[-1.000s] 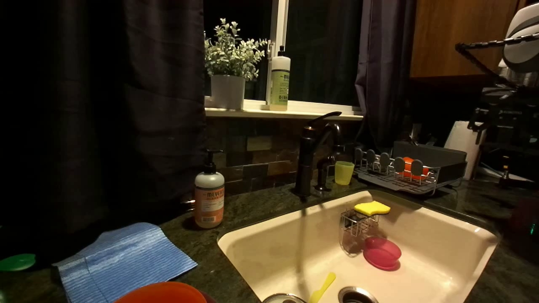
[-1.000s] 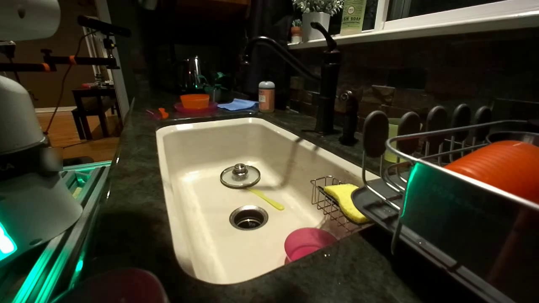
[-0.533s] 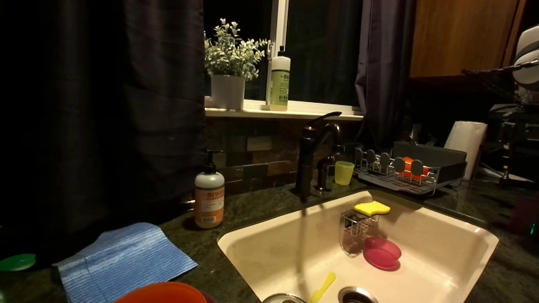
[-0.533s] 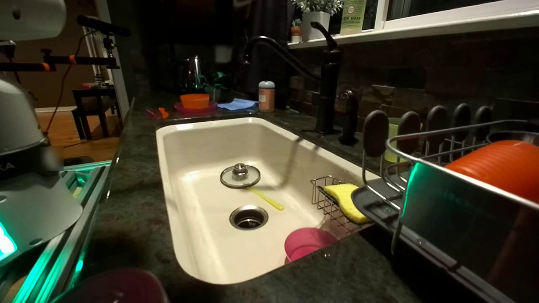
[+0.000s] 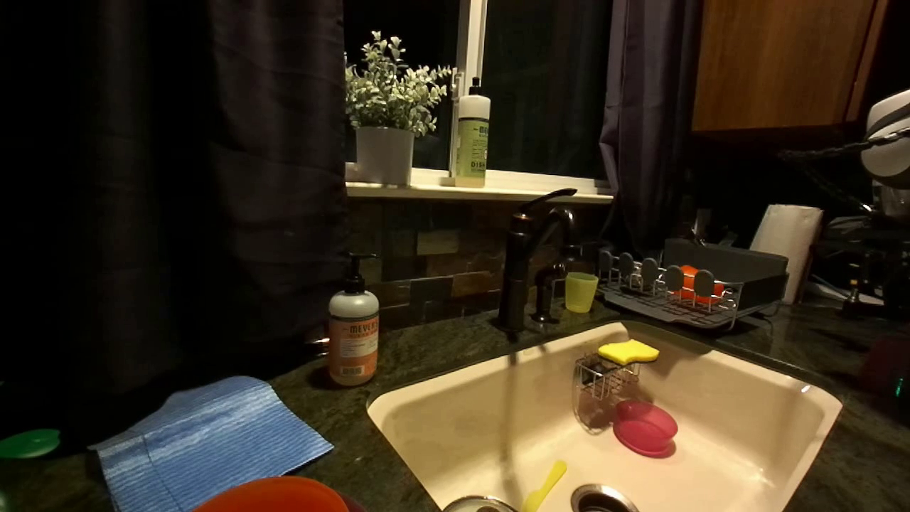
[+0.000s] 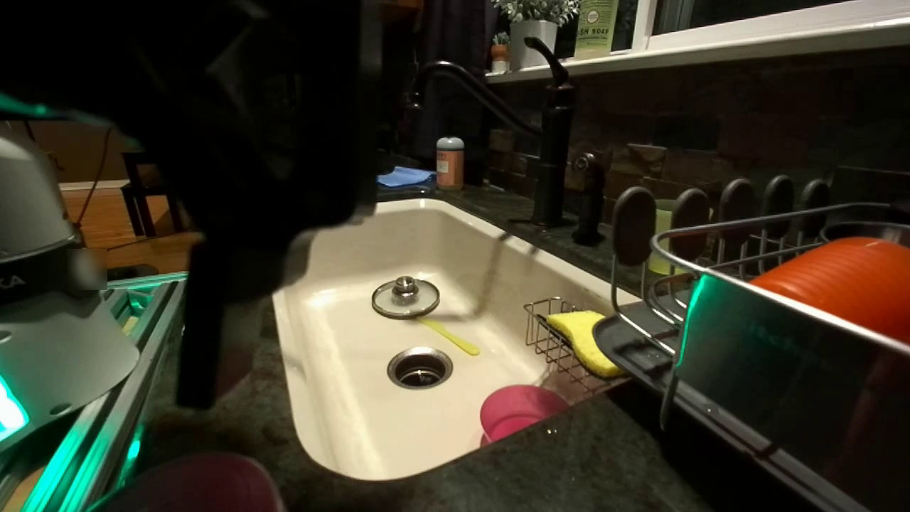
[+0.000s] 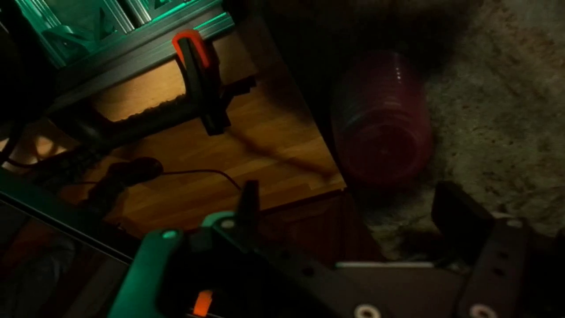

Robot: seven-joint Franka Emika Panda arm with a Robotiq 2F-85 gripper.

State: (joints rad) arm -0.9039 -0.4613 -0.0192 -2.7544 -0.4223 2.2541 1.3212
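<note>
- the desk is dark mottled stone, greyer and paler in the wrist view, where its edge slants beside the wooden floor.
- a pale sink is let into the desk; in it lie a glass lid, a yellow-green utensil just beside the lid, and a pink bowl.
- a wire caddy with a yellow sponge sits at the sink's wall, near the dish rack; a dark faucet rises behind the sink.
- the room is dim: dark curtains flank a window, whose sill bears a potted plant and a soap bottle.
- metal rails shine green beside the robot's base.
- the tool has its fingers spread wide apart, with nothing held between them.
- a dark red cup is on the desk near its edge, ahead of the fingertips and apart from them, nearer the finger on the wrist picture's right.
- in an exterior view the cup shows at the bottom border, partly cut off, lower than the tool.
- the cup's long axis runs nearly up and down the wrist view, a darker round end facing the tool; i cannot tell whether that end is mouth or base.
</note>
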